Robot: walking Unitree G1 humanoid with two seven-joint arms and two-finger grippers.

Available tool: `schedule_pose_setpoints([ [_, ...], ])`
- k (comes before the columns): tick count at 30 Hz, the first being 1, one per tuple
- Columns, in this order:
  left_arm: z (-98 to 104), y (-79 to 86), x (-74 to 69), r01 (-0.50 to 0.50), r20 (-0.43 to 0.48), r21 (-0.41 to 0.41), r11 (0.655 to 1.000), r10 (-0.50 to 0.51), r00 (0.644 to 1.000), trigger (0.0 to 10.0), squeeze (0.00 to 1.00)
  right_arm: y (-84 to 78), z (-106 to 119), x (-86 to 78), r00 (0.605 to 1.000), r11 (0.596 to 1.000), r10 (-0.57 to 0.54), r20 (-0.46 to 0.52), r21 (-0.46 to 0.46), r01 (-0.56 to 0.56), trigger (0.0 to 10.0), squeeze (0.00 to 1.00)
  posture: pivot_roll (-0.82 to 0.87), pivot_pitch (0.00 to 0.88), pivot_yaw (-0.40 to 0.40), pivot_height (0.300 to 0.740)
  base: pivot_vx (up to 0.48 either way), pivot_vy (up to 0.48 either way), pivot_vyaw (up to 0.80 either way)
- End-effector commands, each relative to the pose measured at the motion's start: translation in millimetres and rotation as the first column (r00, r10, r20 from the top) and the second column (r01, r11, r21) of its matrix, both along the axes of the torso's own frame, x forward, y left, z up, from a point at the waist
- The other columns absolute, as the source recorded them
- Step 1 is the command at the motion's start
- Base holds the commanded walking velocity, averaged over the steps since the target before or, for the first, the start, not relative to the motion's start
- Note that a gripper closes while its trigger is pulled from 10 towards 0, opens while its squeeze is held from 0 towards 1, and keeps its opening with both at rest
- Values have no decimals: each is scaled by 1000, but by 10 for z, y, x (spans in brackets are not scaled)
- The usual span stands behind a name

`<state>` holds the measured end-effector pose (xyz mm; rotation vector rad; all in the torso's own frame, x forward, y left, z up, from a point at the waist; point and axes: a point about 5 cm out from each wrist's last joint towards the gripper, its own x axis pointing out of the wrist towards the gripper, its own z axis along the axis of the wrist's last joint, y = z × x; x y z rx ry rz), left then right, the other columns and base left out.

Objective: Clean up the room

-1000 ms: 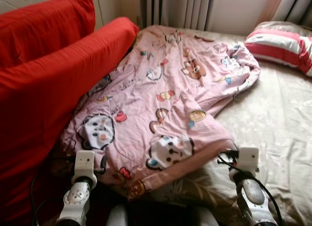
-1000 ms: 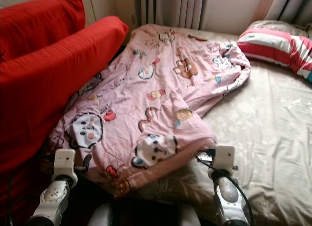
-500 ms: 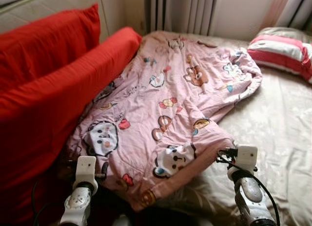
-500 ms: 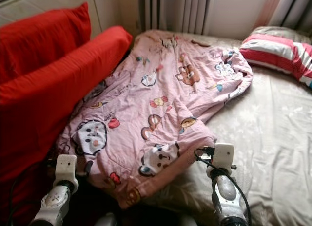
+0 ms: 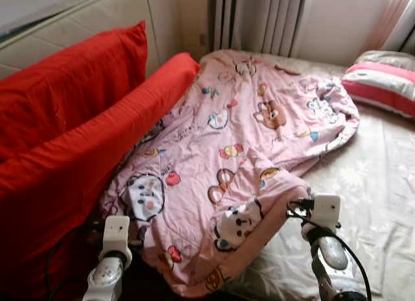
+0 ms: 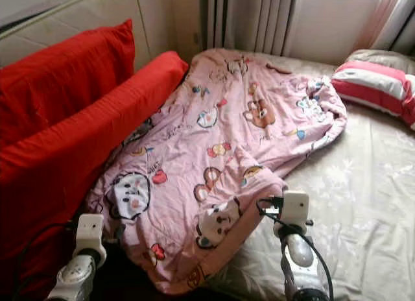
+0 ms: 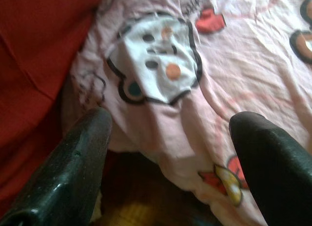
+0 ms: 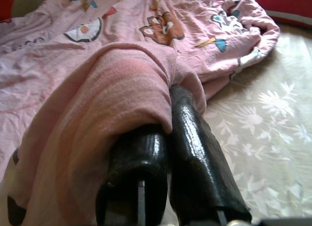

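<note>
Blanket [image 5: 240, 158] corner, pinched by right end effector [image 8: 168, 109], now lifted higher.

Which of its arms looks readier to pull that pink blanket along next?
Probably the right: the right gripper is shut on the pink blanket, at its edge. The left gripper is open, above the blanket's left side.
</note>
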<state>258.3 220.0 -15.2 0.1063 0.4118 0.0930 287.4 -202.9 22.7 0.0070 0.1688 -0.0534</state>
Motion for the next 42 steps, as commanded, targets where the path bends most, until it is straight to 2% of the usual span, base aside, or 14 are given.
schedule_pose_setpoints([
  [1,-109,19,-113,-22,-62,-21,1000,20,998,10000,0,8,-3,7,1000,1000,-1,-4,10,1,10000,0,-3,35,-5,740,0,0,0],
  [19,-317,34,-372,-73,-176,-57,996,62,982,10000,0,14,1,11,1000,1000,-5,5,4,5,10000,0,-10,14,2,740,0,0,0],
  [42,-352,-11,-407,-75,-191,-71,995,60,980,10000,0,11,-1,13,1000,1000,11,-2,-19,-11,10000,0,-11,11,-11,740,-295,0,0],
])
